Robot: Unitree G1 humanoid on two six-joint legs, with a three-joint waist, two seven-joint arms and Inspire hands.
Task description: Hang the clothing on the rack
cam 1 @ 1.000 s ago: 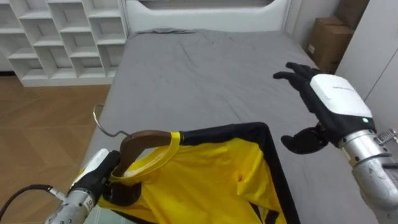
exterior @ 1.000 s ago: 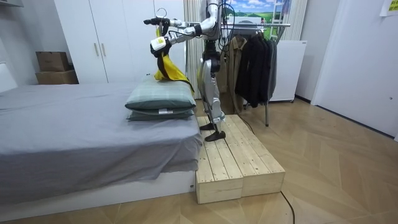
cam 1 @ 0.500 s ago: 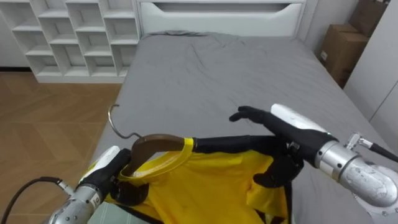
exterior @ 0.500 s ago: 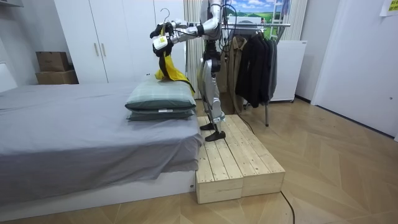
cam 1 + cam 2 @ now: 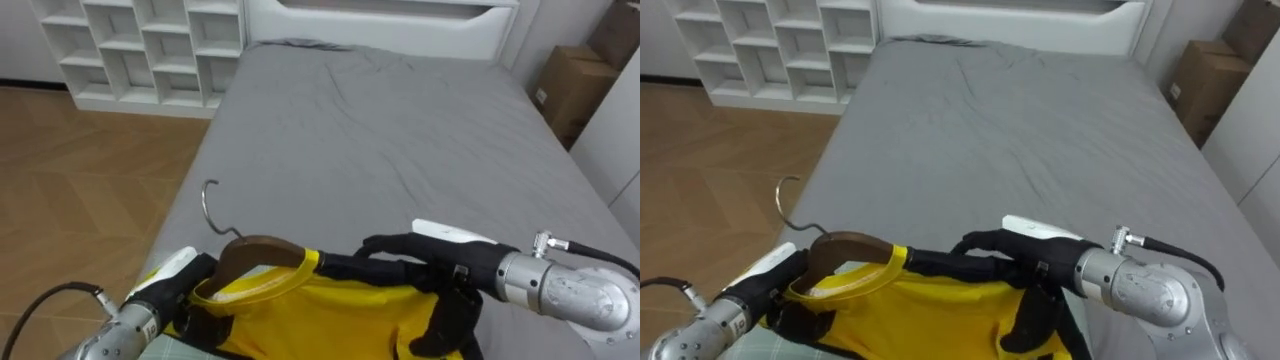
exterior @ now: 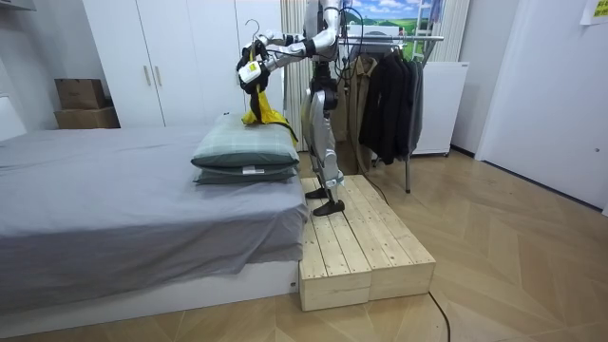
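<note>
While seen from across the room, stands upright on a wooden platform [image 6: 366, 242] set against the side of a wide grey bed [image 5: 400, 140], both arms raised out over it. At the back wall, white wardrobe doors [image 6: 161, 57]. Toward the room view's right, a clothes rack [image 6: 418, 39] hung with dark coats [image 6: 389, 95]. Beyond the bed in the eye views, a white cubby shelf [image 5: 140, 40] on the wood floor and a cardboard box [image 5: 575, 85] by the right wall. Two stacked green-grey pillows [image 6: 245, 152] at the bed's near end, right under the raised arms.

Held in the air above bed and pillows: a yellow garment [image 5: 330, 320] with black trim along its top edge, draped over a brown wooden hanger [image 5: 262, 250], metal hook [image 5: 210, 205] pointing up and away.

Left hand [image 5: 190, 292] at the lower left, dark fingers curled round the hanger's near end and the yellow collar band. Right hand [image 5: 440, 258] reaching in from the right, fingers stretched nearly straight along the black trim, thumb spread downward in front of the yellow cloth, clasping nothing.
</note>
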